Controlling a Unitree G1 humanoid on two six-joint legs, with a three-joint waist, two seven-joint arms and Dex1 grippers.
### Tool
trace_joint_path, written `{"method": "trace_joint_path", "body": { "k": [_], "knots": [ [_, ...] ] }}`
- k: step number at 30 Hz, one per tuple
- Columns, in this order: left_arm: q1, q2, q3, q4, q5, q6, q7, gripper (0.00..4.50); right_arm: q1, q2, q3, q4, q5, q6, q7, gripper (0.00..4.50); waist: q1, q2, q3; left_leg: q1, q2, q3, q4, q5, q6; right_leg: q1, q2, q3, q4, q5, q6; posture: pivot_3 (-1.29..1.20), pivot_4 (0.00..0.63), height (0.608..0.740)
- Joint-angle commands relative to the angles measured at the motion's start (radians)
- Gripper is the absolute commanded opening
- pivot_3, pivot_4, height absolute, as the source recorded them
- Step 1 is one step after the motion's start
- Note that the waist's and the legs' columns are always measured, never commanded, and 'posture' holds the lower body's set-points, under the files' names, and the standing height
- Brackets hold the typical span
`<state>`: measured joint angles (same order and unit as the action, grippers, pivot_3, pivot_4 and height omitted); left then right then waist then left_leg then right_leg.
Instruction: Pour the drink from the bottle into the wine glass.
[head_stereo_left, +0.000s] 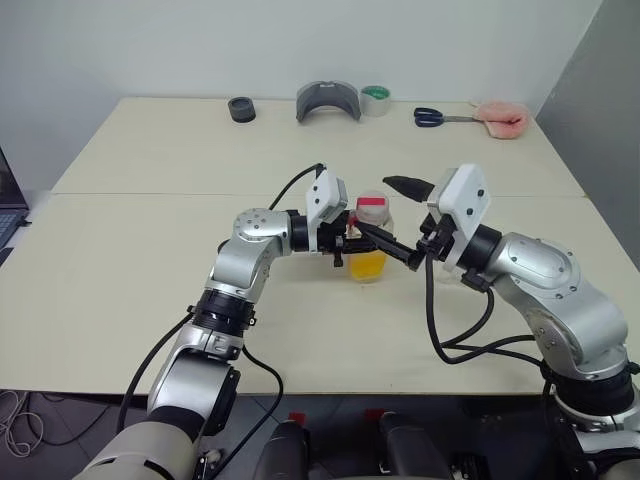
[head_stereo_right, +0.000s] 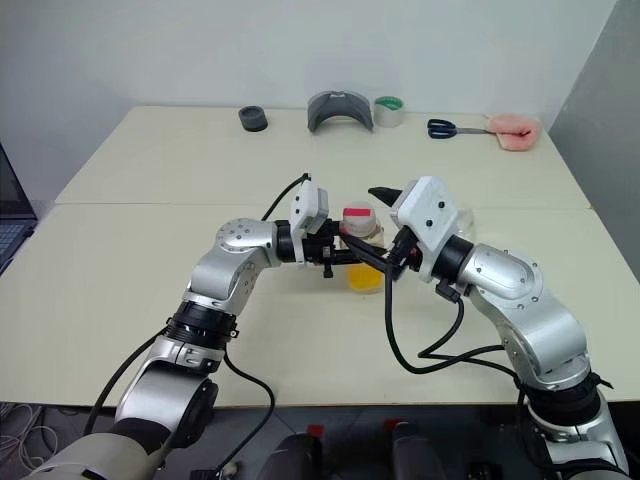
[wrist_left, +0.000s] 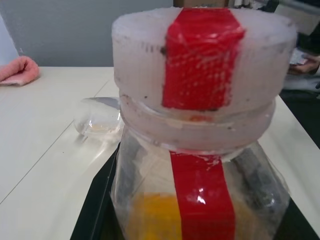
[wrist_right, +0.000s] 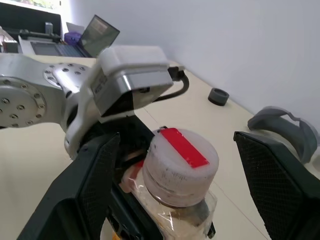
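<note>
Bottle upright in the middle of the tabletop, clenched just below its cap by the left end effector. Long axis straight up and down. A little orange drink at the bottom. White cap still on top, with a red strip across it and down the side.

Right end effector spread wide, empty, level with the cap. From its wrist view, one black finger on each side of the cap, not yet touching. So the cap sits right between those fingers, just ahead; probably needs closing on and twisting off next.

Wine glass seen past the bottle from the left wrist, on the tabletop, just behind it. Empty, as far as can be told.

No words or brand to read anywhere; red strip plain.
</note>
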<state>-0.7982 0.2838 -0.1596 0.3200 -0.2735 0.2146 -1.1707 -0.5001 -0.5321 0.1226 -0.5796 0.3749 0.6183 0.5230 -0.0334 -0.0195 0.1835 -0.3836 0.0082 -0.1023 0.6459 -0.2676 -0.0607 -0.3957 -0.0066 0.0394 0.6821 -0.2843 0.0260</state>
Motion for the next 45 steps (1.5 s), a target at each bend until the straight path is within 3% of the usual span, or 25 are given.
{"method": "trace_joint_path", "body": {
  "k": [1,45],
  "knots": [
    [-0.018,-0.005,0.004,-0.050,-0.022,-0.005,-0.007,1.71,-0.014,0.004,-0.011,-0.004,-0.020,-0.030,0.001,3.88,0.000,0.000,0.000,0.000,0.000,0.000,0.000,0.000,0.000,0.000,0.000,0.000,0.000,0.000,0.000,0.00,0.150,0.740],
    [-0.010,0.001,0.002,-0.055,-0.020,0.000,-0.012,1.71,0.024,0.013,-0.097,-0.023,0.030,0.031,0.004,3.88,0.000,0.000,0.000,0.000,0.000,0.000,0.000,0.000,0.000,0.000,0.000,0.000,0.000,0.000,0.000,0.00,0.150,0.740]
  ]
}}
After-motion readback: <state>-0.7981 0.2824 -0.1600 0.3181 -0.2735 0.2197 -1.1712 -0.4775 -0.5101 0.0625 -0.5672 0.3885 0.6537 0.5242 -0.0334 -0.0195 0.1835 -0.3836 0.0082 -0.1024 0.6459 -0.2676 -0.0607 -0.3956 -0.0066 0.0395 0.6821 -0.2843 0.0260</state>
